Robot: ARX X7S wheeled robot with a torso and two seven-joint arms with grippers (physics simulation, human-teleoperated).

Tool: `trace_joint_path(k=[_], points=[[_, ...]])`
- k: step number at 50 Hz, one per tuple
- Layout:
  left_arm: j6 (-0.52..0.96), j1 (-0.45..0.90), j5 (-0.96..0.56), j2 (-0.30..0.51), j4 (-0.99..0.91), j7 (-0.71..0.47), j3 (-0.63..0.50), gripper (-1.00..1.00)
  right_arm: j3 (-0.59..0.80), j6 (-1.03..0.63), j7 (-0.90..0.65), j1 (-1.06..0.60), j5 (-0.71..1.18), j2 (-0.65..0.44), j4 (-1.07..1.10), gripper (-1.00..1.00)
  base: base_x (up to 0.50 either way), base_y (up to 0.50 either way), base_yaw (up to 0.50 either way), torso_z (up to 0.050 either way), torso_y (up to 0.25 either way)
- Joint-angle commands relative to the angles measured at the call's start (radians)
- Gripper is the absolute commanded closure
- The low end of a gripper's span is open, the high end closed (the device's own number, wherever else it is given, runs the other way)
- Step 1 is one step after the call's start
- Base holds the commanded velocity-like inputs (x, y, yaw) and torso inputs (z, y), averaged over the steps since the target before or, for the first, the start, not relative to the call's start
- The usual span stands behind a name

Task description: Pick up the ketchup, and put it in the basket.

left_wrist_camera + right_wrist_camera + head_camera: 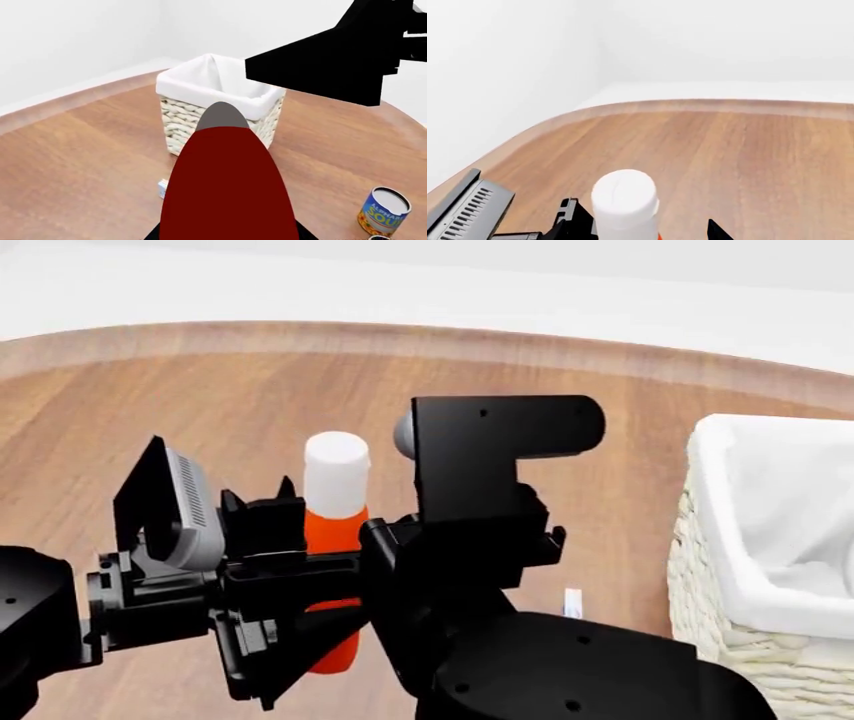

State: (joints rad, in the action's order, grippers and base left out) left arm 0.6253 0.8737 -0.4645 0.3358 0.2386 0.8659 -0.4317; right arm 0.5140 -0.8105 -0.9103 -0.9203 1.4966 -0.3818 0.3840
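Note:
The ketchup (334, 540), an orange-red bottle with a white cap, sits between the fingers of my left gripper (300, 560), which is shut on its body. In the left wrist view the ketchup (227, 190) fills the foreground as a dark red shape, its cap end pointing toward the basket (180, 120). The left gripper (227, 236) shows only as black edges on both sides of the bottle. The basket (747, 590), cream wicker with a white liner, stands at the right. In the right wrist view the cap of the ketchup (624, 202) is close, and my right gripper (640, 234) is open.
My right arm (494, 490) hangs in the middle, between the bottle and the basket, and crosses the left wrist view as a black bar (333, 60). A blue soup can (383, 210) stands on the wooden surface. A small white item (162, 188) lies beside the basket.

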Motion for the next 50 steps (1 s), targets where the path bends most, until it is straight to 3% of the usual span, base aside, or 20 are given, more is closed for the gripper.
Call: trace_joint_path(k=[1, 32, 33, 50], points=[[0.015, 0.002, -0.023, -0.014, -0.010, 0.026, 0.025, 1.00, -0.011, 0.020, 0.056, -0.005, -0.030, 0.025, -0.045, -1.00, 0.00, 0.00, 0.00, 0.000, 0.000], [0.012, -0.003, -0.031, -0.008, -0.020, 0.026, 0.006, 1.00, 0.027, 0.017, 0.098, -0.021, -0.064, 0.030, -0.096, -1.00, 0.00, 0.00, 0.00, 0.000, 0.000], [0.010, -0.003, -0.030, -0.008, -0.017, 0.027, 0.005, 1.00, 0.028, 0.017, 0.099, -0.020, -0.065, 0.029, -0.095, 1.00, 0.00, 0.00, 0.00, 0.000, 0.000], [-0.016, -0.015, -0.017, 0.001, -0.005, 0.026, -0.010, 1.00, 0.035, 0.027, 0.107, -0.011, -0.083, 0.020, -0.097, 1.00, 0.00, 0.00, 0.00, 0.000, 0.001]])
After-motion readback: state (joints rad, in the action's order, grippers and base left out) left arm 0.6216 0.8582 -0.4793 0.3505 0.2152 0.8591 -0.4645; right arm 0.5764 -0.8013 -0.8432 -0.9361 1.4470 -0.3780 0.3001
